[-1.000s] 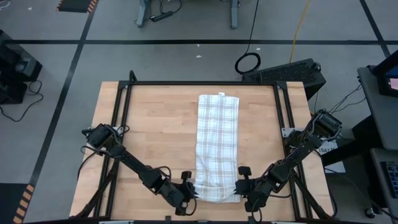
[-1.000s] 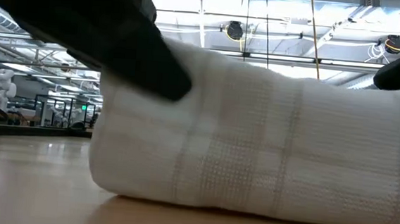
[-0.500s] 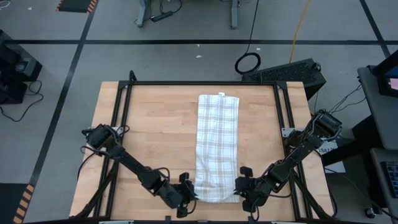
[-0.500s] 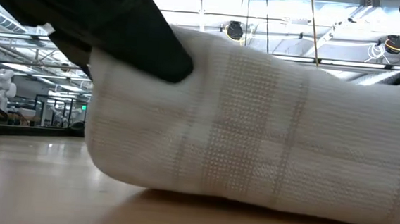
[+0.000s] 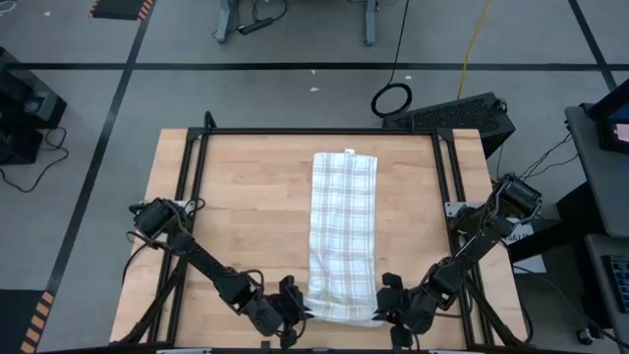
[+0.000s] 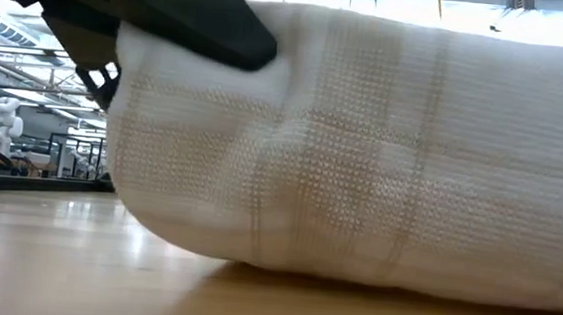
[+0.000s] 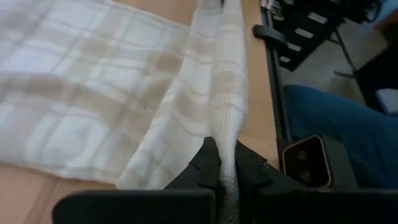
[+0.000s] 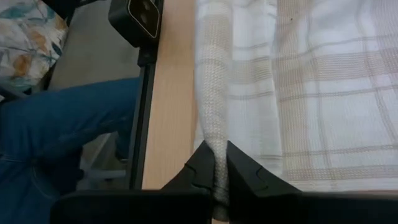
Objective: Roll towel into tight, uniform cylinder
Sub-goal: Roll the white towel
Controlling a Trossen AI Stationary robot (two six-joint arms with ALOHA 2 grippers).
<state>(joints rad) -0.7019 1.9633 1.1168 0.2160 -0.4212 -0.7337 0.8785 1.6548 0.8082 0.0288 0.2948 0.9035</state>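
The white checked towel (image 5: 343, 231) lies as a long narrow strip from the table's far side to its near edge, with a small tag at its far end (image 5: 349, 150). Its near end is raised in a hump that fills the low view (image 6: 361, 153). My left gripper (image 5: 293, 313) is shut on the towel's near left corner. My right gripper (image 5: 389, 309) is shut on its near right corner. The rest of the towel lies flat on the wooden table (image 5: 246, 216). My left gripper pinches the towel's near edge at its left corner (image 7: 227, 158) between its two fingers, slanting down from the table's left. The edge is bunched into a ridge (image 7: 227, 74) that runs taut toward the other gripper, raised above the flat cloth. My right gripper pinches the towel's near edge at its right corner (image 8: 215, 155) between its two fingers, slanting down from the table's right. The bunched edge (image 8: 211, 74) runs taut away from the fingers, raised above the flat cloth beside it.
The black table frame rail (image 5: 192, 197) runs along both sides. A small black camera box (image 7: 305, 160) sits at the near edge. A person's blue trouser leg (image 8: 68, 137) shows just beyond the near edge. Bare wood lies left and right of the towel.
Both grippers have gone toward the table's near edge, keeping hold of the towel's near corners. The near end has been drawn up and toward the near edge, and its hump stands taller in the low view. The far end has stayed where it was.
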